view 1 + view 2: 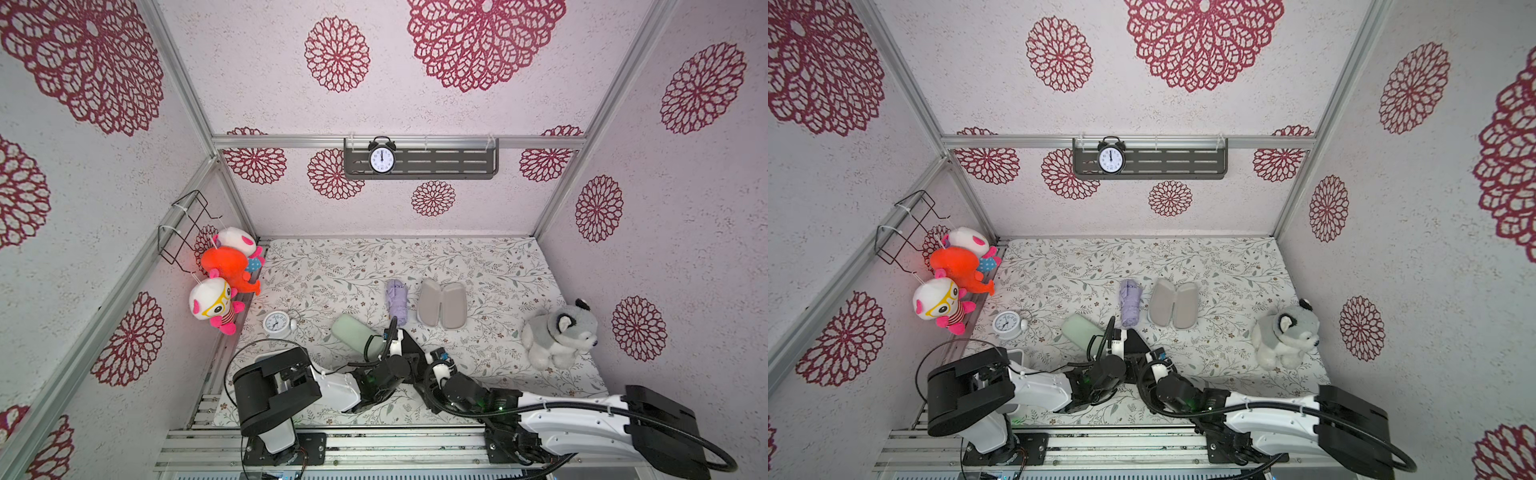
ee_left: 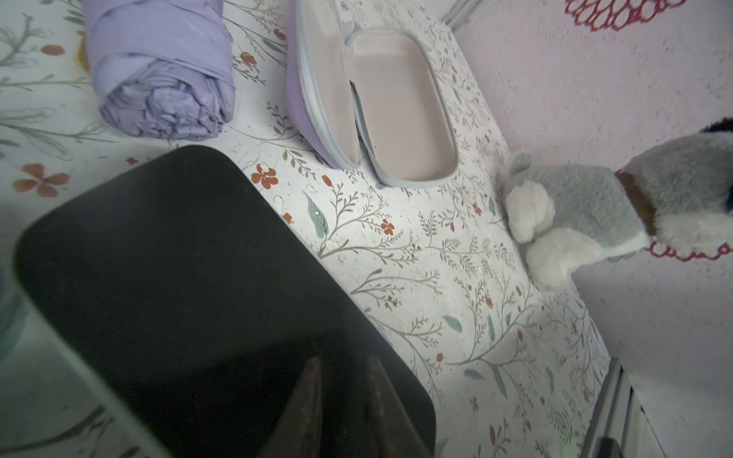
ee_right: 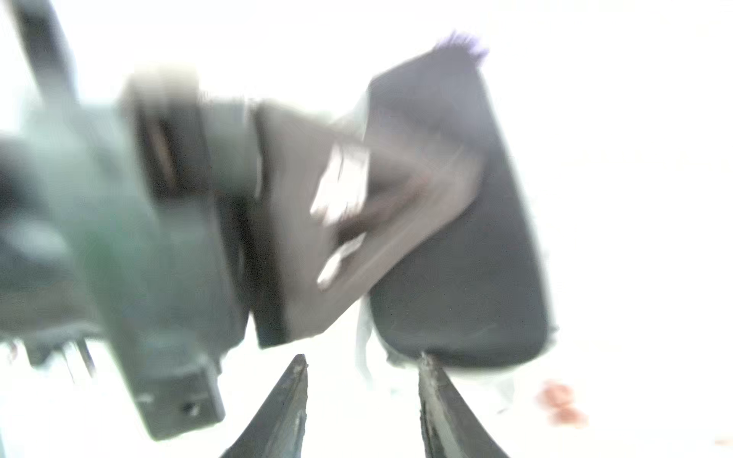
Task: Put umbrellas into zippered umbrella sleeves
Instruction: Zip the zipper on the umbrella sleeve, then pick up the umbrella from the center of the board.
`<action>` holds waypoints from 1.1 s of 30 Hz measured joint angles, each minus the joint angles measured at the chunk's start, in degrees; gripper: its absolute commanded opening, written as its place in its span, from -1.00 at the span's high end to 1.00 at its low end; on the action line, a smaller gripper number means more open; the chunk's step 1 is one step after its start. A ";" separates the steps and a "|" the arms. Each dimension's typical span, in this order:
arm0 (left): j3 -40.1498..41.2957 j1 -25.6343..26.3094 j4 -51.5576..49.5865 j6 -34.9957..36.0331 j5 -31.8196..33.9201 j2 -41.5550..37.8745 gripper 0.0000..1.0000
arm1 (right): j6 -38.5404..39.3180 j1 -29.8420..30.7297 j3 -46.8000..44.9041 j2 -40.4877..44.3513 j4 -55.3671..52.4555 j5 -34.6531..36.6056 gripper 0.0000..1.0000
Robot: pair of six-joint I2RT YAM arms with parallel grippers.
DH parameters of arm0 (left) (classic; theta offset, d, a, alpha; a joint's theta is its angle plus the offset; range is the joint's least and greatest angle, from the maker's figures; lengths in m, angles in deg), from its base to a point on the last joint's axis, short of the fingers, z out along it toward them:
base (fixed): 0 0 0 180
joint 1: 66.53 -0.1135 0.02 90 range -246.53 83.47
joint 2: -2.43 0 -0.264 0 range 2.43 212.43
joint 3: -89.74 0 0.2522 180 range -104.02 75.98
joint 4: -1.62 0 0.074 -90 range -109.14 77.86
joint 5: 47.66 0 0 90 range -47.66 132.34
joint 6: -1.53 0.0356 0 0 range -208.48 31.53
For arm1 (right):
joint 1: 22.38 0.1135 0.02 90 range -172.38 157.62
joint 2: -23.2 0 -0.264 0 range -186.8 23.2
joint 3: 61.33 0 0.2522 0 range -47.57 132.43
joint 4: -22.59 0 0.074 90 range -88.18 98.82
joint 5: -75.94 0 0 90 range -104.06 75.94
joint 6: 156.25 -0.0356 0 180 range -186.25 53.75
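Floral-print tabletop [image 1: 478, 266] inside rosette-papered walls. The shut black sleeve [image 2: 198, 285] lay at front centre beneath both grippers. The left gripper [image 2: 343, 380] hovered over it, jaws narrowly apart; the right gripper [image 3: 363, 376] faced its end, jaws wide and empty. The lilac umbrella [image 1: 396, 301] lay just beside the open lilac sleeve [image 1: 441, 303]; the mint sleeve [image 1: 357, 332] was closed. Risk: the crowded arms could clip each other or drag the black sleeve. Only the clock [image 1: 382, 159] numerals were legible.
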 measured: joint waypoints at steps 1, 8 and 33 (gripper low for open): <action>-0.87 -0.55 -3.15 1.36 -1.07 -1.01 0.48 | -0.26 -1.92 -0.26 2.69 -1.29 1.11 0.07; -4.22 -0.96 -18.45 7.15 -2.49 -7.65 0.24 | -1.01 -5.55 -1.88 9.38 -8.35 4.81 0.02; -6.38 5.20 -16.98 4.72 -12.74 2.69 0.86 | 13.05 -40.70 17.81 -7.72 -1.16 -18.25 -0.39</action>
